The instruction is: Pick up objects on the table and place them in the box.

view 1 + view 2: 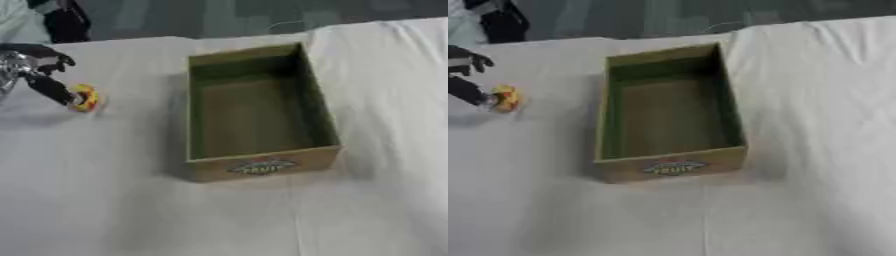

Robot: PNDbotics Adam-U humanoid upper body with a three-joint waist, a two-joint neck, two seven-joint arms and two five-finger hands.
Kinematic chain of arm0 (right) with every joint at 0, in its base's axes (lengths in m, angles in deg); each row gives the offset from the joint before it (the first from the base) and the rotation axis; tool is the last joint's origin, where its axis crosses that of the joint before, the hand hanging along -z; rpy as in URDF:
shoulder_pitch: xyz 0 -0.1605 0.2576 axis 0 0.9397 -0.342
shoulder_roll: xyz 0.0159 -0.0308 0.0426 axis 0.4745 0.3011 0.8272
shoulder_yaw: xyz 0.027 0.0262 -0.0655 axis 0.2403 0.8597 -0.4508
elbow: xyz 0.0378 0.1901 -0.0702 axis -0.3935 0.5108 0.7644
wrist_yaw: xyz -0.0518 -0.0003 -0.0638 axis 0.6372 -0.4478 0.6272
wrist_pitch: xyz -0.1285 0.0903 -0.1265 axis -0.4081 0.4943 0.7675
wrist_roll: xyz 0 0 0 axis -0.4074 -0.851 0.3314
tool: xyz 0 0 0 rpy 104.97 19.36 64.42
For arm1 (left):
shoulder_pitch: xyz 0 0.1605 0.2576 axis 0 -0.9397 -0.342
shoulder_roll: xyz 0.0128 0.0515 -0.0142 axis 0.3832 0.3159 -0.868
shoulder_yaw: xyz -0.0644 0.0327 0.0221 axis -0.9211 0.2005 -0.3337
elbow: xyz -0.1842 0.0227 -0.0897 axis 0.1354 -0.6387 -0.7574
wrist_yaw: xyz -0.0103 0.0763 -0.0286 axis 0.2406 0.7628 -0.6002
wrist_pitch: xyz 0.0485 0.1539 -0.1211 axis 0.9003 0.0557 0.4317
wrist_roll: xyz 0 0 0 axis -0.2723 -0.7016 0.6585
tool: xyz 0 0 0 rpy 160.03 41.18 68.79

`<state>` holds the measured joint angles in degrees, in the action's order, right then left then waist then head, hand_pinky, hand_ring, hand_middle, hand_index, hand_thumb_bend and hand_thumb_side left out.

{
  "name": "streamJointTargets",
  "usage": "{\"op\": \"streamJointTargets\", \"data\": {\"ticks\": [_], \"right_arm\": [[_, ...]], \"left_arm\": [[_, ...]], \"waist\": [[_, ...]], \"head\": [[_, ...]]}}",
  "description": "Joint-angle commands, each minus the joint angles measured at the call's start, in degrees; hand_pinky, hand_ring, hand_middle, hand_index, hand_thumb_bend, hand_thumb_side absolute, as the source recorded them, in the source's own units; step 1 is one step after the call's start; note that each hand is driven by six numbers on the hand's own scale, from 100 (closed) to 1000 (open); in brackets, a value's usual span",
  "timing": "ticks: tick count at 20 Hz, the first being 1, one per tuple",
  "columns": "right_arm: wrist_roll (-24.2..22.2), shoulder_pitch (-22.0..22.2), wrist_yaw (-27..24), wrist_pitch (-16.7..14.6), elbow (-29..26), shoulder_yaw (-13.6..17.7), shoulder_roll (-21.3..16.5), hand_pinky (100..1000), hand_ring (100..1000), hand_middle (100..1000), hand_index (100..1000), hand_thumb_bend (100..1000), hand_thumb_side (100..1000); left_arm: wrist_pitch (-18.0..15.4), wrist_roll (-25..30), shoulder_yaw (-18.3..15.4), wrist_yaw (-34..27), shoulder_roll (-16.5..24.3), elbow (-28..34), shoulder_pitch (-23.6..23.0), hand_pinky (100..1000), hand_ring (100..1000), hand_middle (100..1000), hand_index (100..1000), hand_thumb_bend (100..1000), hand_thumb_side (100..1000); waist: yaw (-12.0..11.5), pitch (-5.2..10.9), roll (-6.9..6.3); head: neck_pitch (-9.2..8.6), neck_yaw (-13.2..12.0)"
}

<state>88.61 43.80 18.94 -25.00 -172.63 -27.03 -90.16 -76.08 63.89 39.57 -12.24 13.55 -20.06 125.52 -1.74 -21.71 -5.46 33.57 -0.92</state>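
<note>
At the far left, the left hand reaches in over the white tablecloth. One dark finger stretches down and right to a small yellow and red toy, and its tip touches the toy's left side. The other fingers curl back above, away from the toy. Whether a thumb sits behind the toy cannot be told, so this reads as a touch or the start of a pinch and not a sure hold. The toy looks round, maybe ring-shaped, and appears to sit on the cloth well to the left of the box.

In the middle stands the cardboard box, open at the top, long side running away from the robot, with a printed label on its near wall. Nothing shows inside it. Its left wall faces the toy, with bare cloth between them.

To the right of the box there is only wrinkled cloth. The right hand shows in neither view.

The risk lies in the contact. A push from one fingertip could roll or slide the round toy away, toward the box. If it is lifted on a thin pinch, it could slip out on the way across and drop short, or clip the box's left wall and bounce out.
</note>
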Motion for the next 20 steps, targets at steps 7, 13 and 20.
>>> {"op": "streamJointTargets", "data": {"ticks": [7, 13, 20], "right_arm": [[0.2, -0.7, -0.1, -0.2, -1.0, 0.2, -1.9, 720, 741, 750, 845, 100, 782], [0.3, -0.8, 0.0, -0.2, -1.0, 0.1, -1.8, 720, 742, 750, 845, 100, 783], [0.2, -0.9, 0.0, -0.3, -1.0, 0.1, -1.8, 721, 743, 751, 845, 100, 785]], "left_arm": [[-0.3, -0.2, -1.3, 3.6, 1.5, 0.0, 0.8, 683, 854, 861, 1000, 336, 538], [-0.5, -2.3, -1.3, 2.6, 0.8, -0.6, 0.8, 676, 844, 849, 1000, 349, 550], [0.7, -5.3, -1.2, 2.8, 0.3, -1.4, 0.9, 672, 838, 843, 1000, 338, 558]], "waist": [[0.3, 0.34, 0.06], [0.5, -0.12, 0.11], [0.7, -0.4, 0.03]], "head": [[-0.88, -0.4], [-1.04, -0.6], [-1.38, -0.7]]}}
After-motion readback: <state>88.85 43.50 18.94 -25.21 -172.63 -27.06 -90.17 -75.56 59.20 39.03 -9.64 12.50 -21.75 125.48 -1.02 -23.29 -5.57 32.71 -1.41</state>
